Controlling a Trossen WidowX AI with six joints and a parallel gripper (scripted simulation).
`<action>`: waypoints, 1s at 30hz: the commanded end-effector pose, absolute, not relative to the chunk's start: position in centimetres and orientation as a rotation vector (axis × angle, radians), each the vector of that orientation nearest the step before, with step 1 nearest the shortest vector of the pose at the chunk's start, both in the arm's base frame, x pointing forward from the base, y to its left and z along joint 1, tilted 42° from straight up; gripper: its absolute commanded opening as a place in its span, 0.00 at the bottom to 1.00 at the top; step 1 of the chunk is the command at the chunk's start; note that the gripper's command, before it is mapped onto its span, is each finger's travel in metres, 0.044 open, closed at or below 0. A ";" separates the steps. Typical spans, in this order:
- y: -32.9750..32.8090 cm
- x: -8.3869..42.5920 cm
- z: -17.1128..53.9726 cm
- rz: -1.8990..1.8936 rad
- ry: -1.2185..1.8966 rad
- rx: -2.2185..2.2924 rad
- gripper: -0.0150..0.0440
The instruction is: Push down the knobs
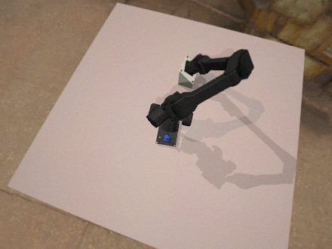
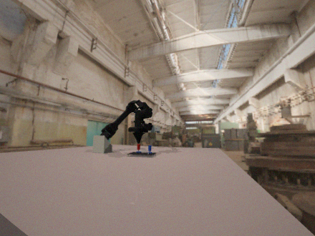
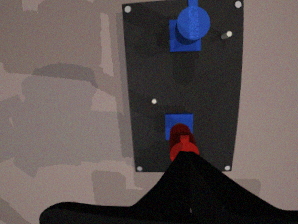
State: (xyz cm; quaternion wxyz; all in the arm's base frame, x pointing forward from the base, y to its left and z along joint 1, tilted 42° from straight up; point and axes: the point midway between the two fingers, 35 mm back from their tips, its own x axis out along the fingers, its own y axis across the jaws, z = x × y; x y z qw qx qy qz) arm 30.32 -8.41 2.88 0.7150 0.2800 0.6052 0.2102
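Pressing with pincer (image 3: 188, 156) fingers together, gripping nothing — a blunt tip suits pushing. It sits over the red knob (image 3: 180, 137), lower centre of the circuit board (image 3: 143, 83); blue knob (image 3: 193, 23) waits, upper frame.

Beneath the tool (image 2: 138, 142) we see a pale pink table top (image 1: 113, 158) spreading out on every side, with brown floor (image 1: 34, 45) beyond its edges. Grey shadows (image 1: 226, 166) lie across the table to one side of the tool. In the exterior view, a pale grey block (image 2: 102, 144) stands on the table left of the tool, and a teal door (image 2: 92, 132) shows behind it. Far right of the tool we see stacked timber (image 2: 286, 143); high above it run white roof beams (image 2: 207, 37).
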 end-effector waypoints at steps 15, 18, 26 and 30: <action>-8.0 30.4 2.5 0.466 1.341 0.627 0.25; -8.0 30.4 2.4 0.466 1.341 0.627 0.25; -8.1 30.4 2.6 0.465 1.341 0.627 0.25; -8.1 30.4 2.6 0.465 1.341 0.627 0.25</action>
